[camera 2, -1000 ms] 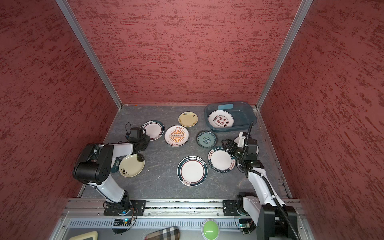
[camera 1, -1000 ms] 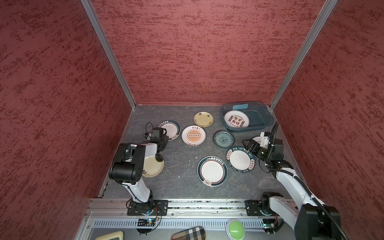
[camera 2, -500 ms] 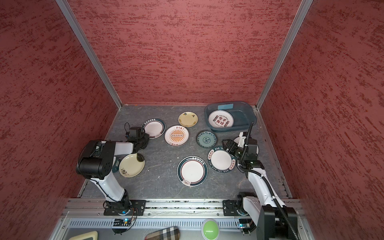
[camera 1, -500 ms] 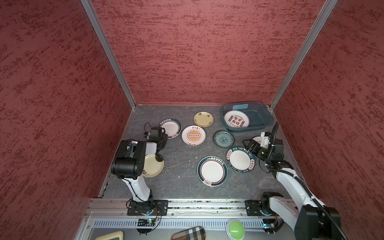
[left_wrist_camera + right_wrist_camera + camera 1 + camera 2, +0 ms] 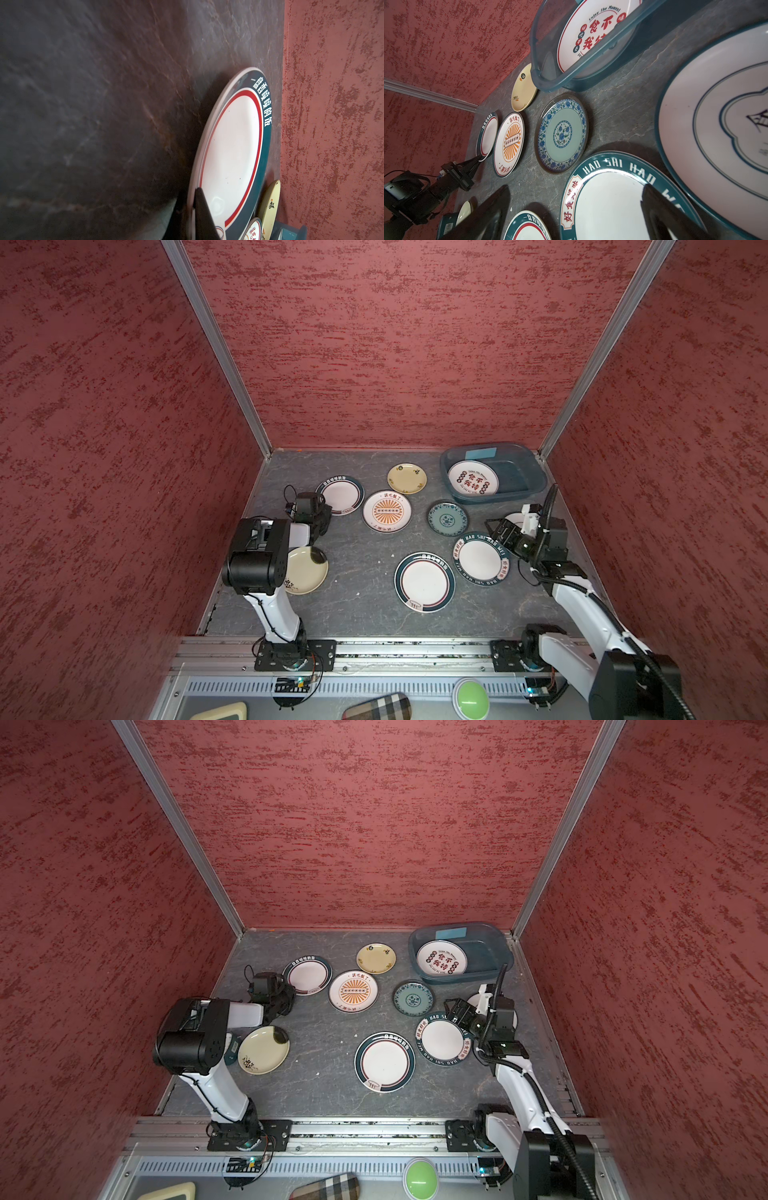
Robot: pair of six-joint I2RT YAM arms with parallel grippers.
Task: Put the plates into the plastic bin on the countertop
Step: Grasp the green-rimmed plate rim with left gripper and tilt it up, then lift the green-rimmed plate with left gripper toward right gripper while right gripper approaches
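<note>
Left gripper clamps the teal-rimmed plate, one finger mostly hidden.

Quatrefoil plate mostly behind the right hand; cream plate partly under the left arm.

Left claw pinched closed, arm reaching forward; right claw spread wide.

free: countertop front-centre | blocking: plates ringing it | plastic bin: half free
</note>
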